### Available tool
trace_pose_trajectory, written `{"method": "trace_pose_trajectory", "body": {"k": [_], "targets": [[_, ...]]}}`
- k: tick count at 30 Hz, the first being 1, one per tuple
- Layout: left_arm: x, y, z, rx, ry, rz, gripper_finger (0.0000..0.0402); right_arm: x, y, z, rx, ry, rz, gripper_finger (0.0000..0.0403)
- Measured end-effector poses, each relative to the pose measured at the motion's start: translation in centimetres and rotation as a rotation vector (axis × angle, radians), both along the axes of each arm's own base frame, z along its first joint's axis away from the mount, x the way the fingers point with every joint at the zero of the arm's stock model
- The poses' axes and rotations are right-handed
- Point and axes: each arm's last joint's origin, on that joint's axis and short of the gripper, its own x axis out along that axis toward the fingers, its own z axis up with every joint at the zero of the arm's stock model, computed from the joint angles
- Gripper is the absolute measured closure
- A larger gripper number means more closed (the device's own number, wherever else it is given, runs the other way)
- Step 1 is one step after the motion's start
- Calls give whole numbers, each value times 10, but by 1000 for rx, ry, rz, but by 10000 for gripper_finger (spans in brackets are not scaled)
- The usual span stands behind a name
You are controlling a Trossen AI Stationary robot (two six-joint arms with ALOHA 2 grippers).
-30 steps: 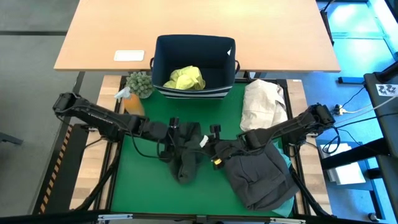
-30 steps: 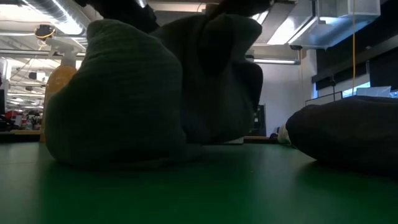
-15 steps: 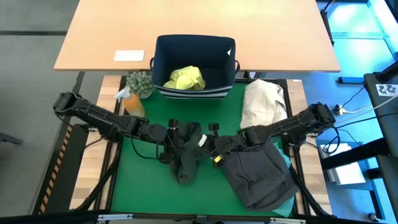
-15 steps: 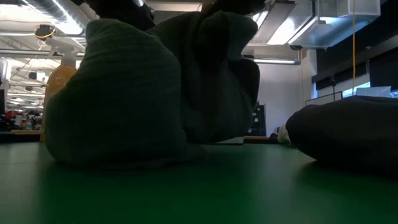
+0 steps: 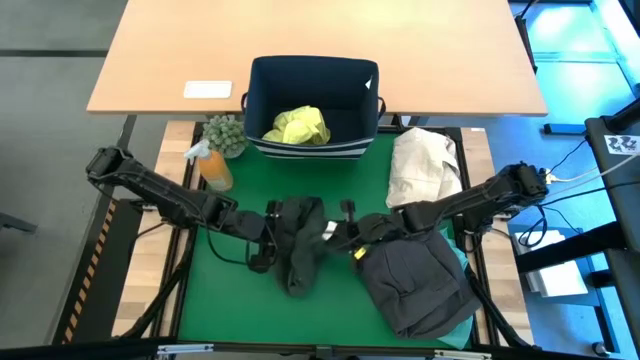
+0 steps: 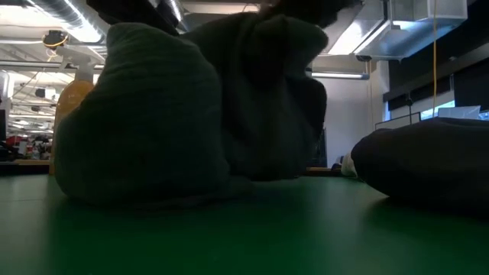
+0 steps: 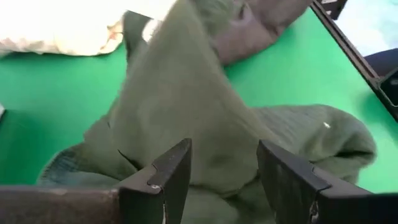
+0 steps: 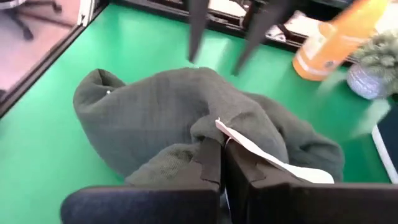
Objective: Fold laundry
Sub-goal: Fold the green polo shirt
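A dark olive garment [image 5: 300, 248] lies bunched in the middle of the green mat [image 5: 225, 290], and one part of it is pulled up into a peak [image 7: 186, 37]. My right gripper [image 8: 222, 163] comes from the table's right and is shut on that garment next to its white label [image 8: 255, 155]. From the left, my left gripper [image 7: 224, 171] stands open against the garment's left side. A charcoal garment [image 5: 415, 282] rests on the mat at the right, over a turquoise one [image 5: 463, 258]. A yellow-green shirt [image 5: 297, 125] sits in the navy bin [image 5: 262, 85]. My right gripper pinches a raised fold of the olive garment [image 8: 202, 140] between its two fingers, beside the white label. It comes slanting down from the table's right. The held part stands lifted; the rest [image 6: 137, 130] rests on the mat. My left gripper's open fingers [image 7: 168, 177] flank the raised cloth; whether they touch it I cannot tell.
A cream cloth bundle [image 5: 425, 165] lies at the mat's far right. An orange spray bottle [image 5: 213, 167] and a small plant [image 5: 225, 133] stand at the far left. The bin stands at the far edge. The mat's near left is bare.
My left gripper has swung a little toward the table's near edge along the olive garment, still open. My right gripper has turned a little almost in place, still shut, and the raised fold has moved with it.
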Motion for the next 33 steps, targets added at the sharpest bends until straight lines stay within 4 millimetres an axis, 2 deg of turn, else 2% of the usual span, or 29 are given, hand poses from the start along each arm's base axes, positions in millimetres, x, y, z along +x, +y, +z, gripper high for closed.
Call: {"method": "trace_pose_trajectory", "body": {"k": [3,6,12,22,25,33], "targets": [[-1,-4,0,16,-5,4,225,-12,-10,4,52,-75,-33,401],[-3,-6,0,34,-12,17,225,-20,-12,12,97,-172,-3,401],[-4,-10,1,53,-28,29,225,-24,-7,23,162,-247,70,401],[2,-6,9,190,-141,93,225,-30,13,24,178,-252,148,401],[7,5,10,201,-136,72,225,-32,18,24,180,-249,166,401],[18,54,9,-5,-95,-5,225,-32,20,24,183,-248,171,401]]}}
